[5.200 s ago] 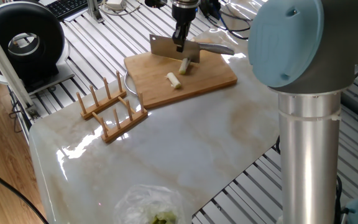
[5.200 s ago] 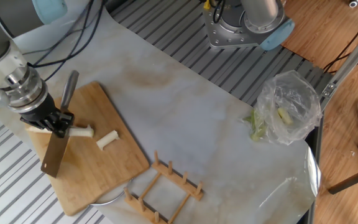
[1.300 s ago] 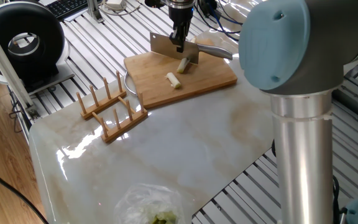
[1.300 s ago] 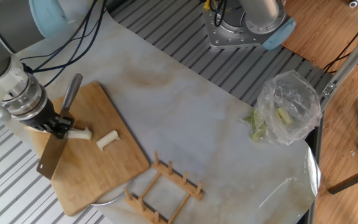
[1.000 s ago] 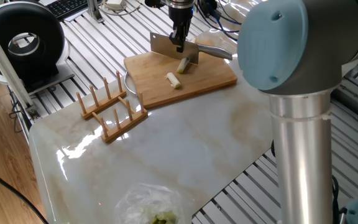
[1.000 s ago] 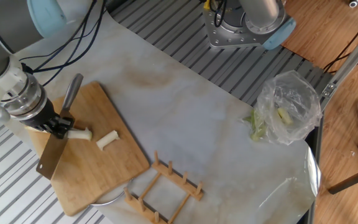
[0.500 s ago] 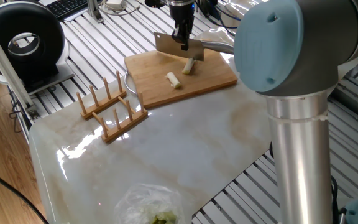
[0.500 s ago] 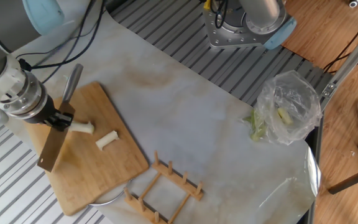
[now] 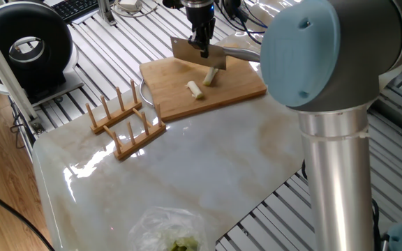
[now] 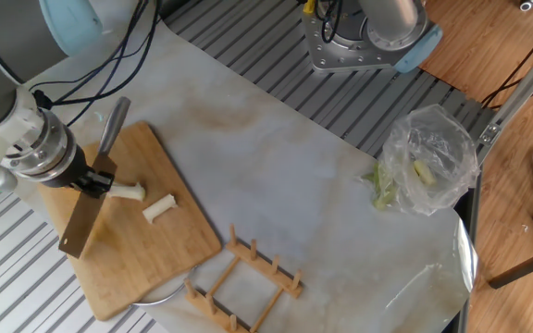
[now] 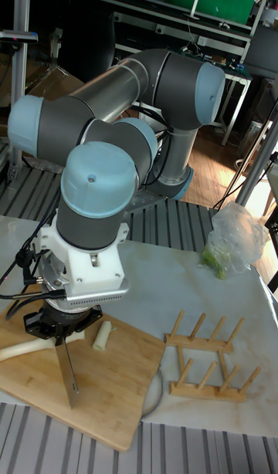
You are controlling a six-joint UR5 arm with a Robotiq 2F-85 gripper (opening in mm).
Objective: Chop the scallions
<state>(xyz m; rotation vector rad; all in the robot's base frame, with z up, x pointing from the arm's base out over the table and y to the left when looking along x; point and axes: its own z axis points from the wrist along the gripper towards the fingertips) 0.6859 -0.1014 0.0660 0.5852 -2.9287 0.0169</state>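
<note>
- Your gripper point(image 10: 89, 176) stays clamped on the cleaver point(image 10: 82, 220); blade just lifted off the board point(image 10: 142, 250).
- Scallions point(image 10: 159, 208): two pieces, re-aim for another cut.

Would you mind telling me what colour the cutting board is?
The cutting board is a warm light-brown wood with visible grain, clearest in the fixed view that shows it at the table's far end.

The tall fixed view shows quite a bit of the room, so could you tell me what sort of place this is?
Probably a robotics lab: the arm stands on a slatted metal bench, cables trail behind it, and metal racks line the back.
</note>
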